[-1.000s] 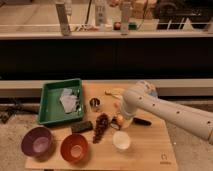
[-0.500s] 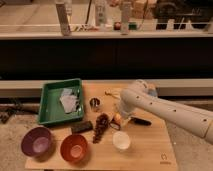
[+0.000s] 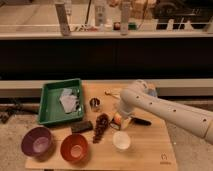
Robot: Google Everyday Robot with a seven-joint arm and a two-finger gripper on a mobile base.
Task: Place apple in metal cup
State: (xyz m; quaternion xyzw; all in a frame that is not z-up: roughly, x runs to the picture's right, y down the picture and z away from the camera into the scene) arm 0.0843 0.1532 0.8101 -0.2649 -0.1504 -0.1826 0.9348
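Note:
The apple (image 3: 118, 120) is a small orange-yellow fruit on the wooden table (image 3: 150, 150), right of centre. My gripper (image 3: 120, 118) hangs from the white arm (image 3: 165, 111), which reaches in from the right, and it is right at the apple, partly covering it. The metal cup (image 3: 95, 104) is a small shiny cylinder standing upright to the upper left of the apple, next to the green tray. The cup and the gripper are apart.
A green tray (image 3: 50, 112) with crumpled clear plastic sits at the left. A purple bowl (image 3: 37, 142) and an orange bowl (image 3: 75, 148) stand at the front left. A white cup (image 3: 121, 141), dark grapes (image 3: 101, 126), a dark block (image 3: 81, 126) and a black-handled tool (image 3: 141, 120) lie nearby.
The arm has hardly moved over the apple. The objects on the table have not moved.

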